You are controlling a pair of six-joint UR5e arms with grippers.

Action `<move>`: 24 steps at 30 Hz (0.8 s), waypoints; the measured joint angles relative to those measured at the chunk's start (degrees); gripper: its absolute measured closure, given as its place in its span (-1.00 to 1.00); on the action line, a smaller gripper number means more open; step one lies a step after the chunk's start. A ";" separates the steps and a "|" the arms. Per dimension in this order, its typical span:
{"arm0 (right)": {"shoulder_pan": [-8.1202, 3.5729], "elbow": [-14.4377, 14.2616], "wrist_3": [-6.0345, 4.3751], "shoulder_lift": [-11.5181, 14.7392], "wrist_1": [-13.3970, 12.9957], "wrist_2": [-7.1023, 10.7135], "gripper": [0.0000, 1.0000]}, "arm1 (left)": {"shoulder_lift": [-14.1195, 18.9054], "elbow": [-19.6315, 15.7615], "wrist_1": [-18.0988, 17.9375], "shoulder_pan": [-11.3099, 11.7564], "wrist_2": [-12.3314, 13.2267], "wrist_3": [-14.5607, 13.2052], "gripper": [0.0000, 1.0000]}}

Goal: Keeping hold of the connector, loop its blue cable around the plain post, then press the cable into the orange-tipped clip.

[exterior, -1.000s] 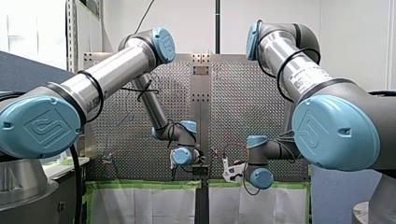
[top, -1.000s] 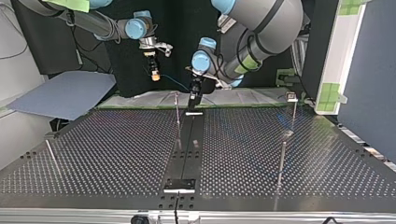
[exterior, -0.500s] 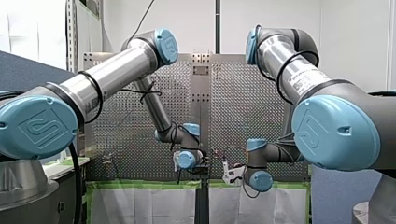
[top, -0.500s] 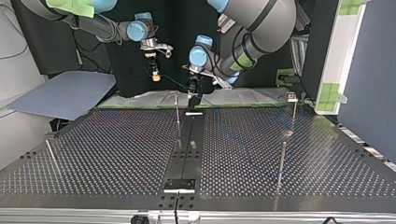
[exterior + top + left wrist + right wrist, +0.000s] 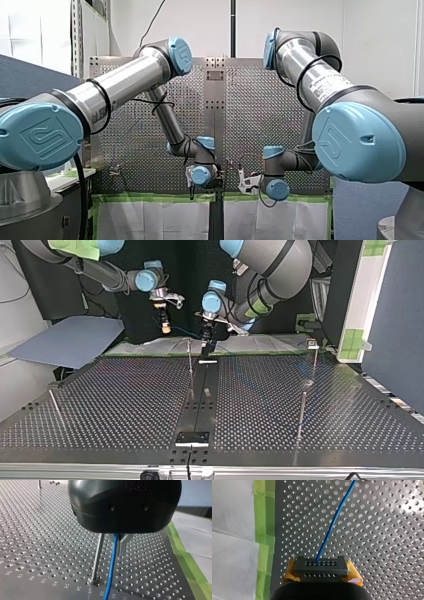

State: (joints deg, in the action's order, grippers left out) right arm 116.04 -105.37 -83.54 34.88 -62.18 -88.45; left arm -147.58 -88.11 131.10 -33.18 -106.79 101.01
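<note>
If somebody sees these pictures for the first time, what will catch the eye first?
Most likely the bright blue cable: it leaves the grey connector, held by my right gripper between yellow pads, and runs over the perforated table. In the left wrist view it hangs just beside a thin metal post. In the front view, my left arm and my right arm, with blue caps, fill both sides.
</note>
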 joint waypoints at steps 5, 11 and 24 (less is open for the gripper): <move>-0.46 1.32 -0.02 -0.01 0.86 0.10 1.00 | -0.05 0.45 0.12 0.08 0.06 0.52 1.00; -0.90 2.31 0.01 -0.01 1.36 0.15 1.00 | -0.04 1.75 0.70 0.12 0.55 1.43 1.00; -2.00 3.20 0.25 -0.02 1.52 0.37 1.00 | -2.45 4.30 3.20 0.07 1.57 3.45 1.00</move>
State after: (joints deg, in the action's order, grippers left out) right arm 114.04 -102.18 -83.30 34.86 -60.66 -88.09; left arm -150.03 -83.82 134.30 -33.11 -105.22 104.47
